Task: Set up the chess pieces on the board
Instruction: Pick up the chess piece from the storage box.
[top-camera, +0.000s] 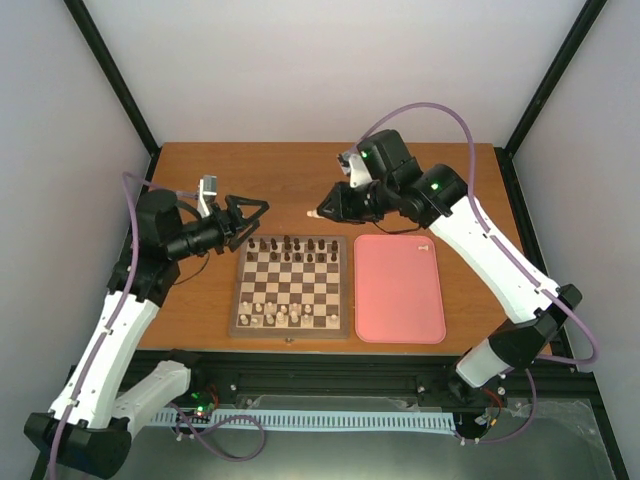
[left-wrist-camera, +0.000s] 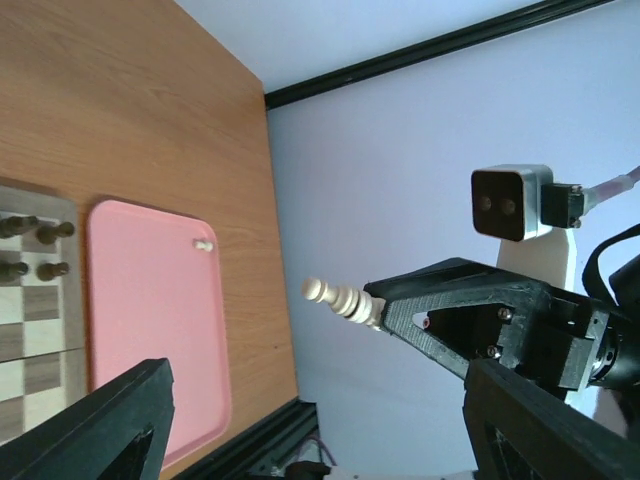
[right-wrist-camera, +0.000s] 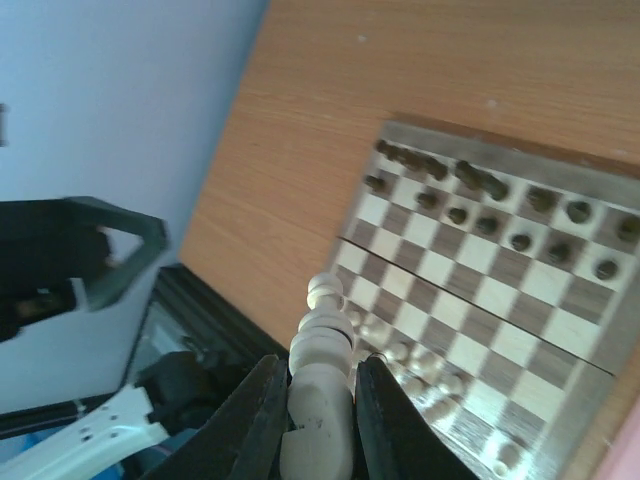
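My right gripper (top-camera: 331, 208) hangs above the table behind the board (top-camera: 290, 322), shut on a cream-white chess piece (top-camera: 314, 213) that points left. In the right wrist view the fingers (right-wrist-camera: 258, 405) clamp that piece's base (right-wrist-camera: 322, 352). My left gripper (top-camera: 246, 214) faces it from the left, open and holding nothing. In the left wrist view the held piece (left-wrist-camera: 340, 297) floats between my own wide fingers (left-wrist-camera: 100, 420). Cream chess pieces (top-camera: 275, 313) stand in the board's near rows, dark ones (top-camera: 295, 244) in the far rows. One small cream piece (top-camera: 424, 243) lies on the tray.
A pink tray (top-camera: 400, 300) lies just right of the board. The board (right-wrist-camera: 500, 300) and the other gripper (right-wrist-camera: 95, 255) show in the right wrist view. Black frame posts and grey walls enclose the table.
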